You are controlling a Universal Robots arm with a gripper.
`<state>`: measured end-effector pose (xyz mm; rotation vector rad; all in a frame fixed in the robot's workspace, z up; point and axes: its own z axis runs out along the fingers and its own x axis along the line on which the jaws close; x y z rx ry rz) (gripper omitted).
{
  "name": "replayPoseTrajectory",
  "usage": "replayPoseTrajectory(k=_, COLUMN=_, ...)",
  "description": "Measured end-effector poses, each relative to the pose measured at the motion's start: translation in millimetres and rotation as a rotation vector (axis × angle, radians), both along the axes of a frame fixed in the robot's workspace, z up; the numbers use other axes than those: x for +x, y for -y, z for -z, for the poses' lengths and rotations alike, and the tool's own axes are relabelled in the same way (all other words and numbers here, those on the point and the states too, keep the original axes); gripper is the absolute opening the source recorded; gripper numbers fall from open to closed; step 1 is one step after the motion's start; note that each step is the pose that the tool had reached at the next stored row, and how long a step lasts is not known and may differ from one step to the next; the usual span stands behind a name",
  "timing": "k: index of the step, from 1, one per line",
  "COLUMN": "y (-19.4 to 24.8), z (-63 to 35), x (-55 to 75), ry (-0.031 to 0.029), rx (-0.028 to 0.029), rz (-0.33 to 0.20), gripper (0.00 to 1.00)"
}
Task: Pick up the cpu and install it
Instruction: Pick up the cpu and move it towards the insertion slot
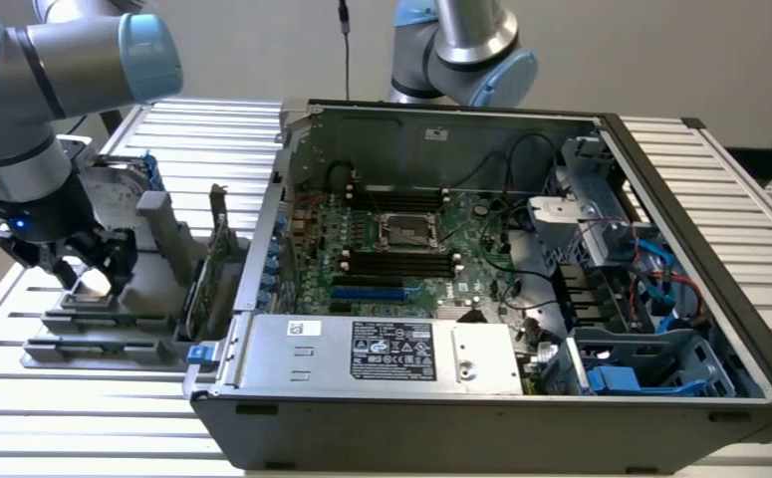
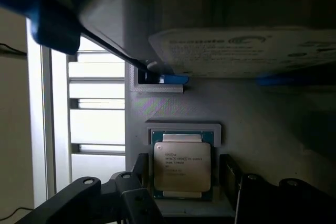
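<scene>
Slatted metal table [image 1: 206, 124], open PC case [image 1: 492, 418] on the exterior view's right. At its left, my gripper [image 1: 87, 267] hangs directly over the cpu [image 2: 182, 166] in its gray holder [image 1: 107, 324], fingers [image 2: 229, 174] apart, straddling it.

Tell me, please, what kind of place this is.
Probably a robotics lab bench for computer assembly: an open computer case shows its motherboard on a slatted metal table, and a gripper hangs over the cpu in a parts holder.
</scene>
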<state>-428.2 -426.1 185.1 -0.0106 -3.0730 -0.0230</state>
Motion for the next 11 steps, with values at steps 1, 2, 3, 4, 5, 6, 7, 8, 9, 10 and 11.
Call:
replayPoseTrajectory(k=1, y=0.0, z=0.0, x=0.0, ry=-0.0001, rx=-0.0001, rz=0.000, gripper=0.65)
replayPoseTrajectory(k=2, y=0.0, z=0.0, x=0.0, ry=-0.0001, rx=-0.0001, rz=0.000, gripper=0.65)
replayPoseTrajectory(k=3, y=-0.1, z=0.2, x=0.0, ry=-0.0001, rx=0.0000, rz=0.000, gripper=0.63)
replayPoseTrajectory(k=4, y=-0.1, z=0.2, x=-0.1, ry=-0.0001, rx=0.0000, rz=0.000, gripper=0.63)
replayPoseTrajectory(k=5, y=-0.1, z=0.1, x=-0.1, ry=-0.0003, rx=-0.0002, rz=0.000, gripper=0.57)
replayPoseTrajectory(k=6, y=-0.1, z=0.2, x=-0.1, ry=-0.0002, rx=-0.0001, rz=0.000, gripper=0.57)
replayPoseTrajectory(k=7, y=-0.1, z=0.2, x=-0.1, ry=0.0000, rx=0.0000, rz=0.000, gripper=0.57)
replayPoseTrajectory(k=8, y=-0.1, z=0.3, x=0.0, ry=0.0000, rx=0.0000, rz=0.000, gripper=0.54)
replayPoseTrajectory(k=9, y=-0.1, z=0.3, x=0.0, ry=0.0000, rx=0.0000, rz=0.000, gripper=0.54)
replayPoseTrajectory(k=10, y=-0.1, z=0.3, x=0.0, ry=0.0000, rx=0.0000, rz=0.000, gripper=0.54)
replayPoseTrajectory(k=11, y=-0.1, z=0.3, x=0.0, ry=0.0000, rx=0.0000, rz=0.000, gripper=0.54)
